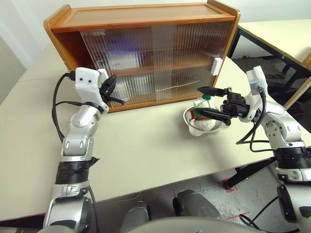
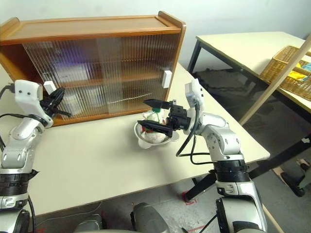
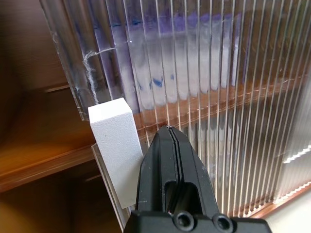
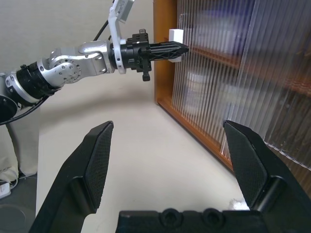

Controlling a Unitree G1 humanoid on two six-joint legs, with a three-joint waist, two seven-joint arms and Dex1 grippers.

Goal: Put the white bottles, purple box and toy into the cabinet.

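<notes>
left claw (image 1: pixel 112 90) pinched together beside one white handle (image 3: pixel 116 145); right claw (image 1: pixel 212 103) apart above one toy (image 1: pixel 203 116)

Cabinet at my twelve, bowl at two.
On my table (image 1: pixel 146 150), the toy (image 1: pixel 203 114) sits in the bowl (image 1: pixel 194 127), before the cabinet (image 1: pixel 146 53); bottles and box inside.

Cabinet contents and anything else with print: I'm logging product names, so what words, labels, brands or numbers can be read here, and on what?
No text can be read.
Purple box behind the ribbed cabinet door: a small blue mark, blurred by the ribs, unreadable.
White handle by the shut left pincer: blank.
Toy in the bowl: no lettering.
</notes>
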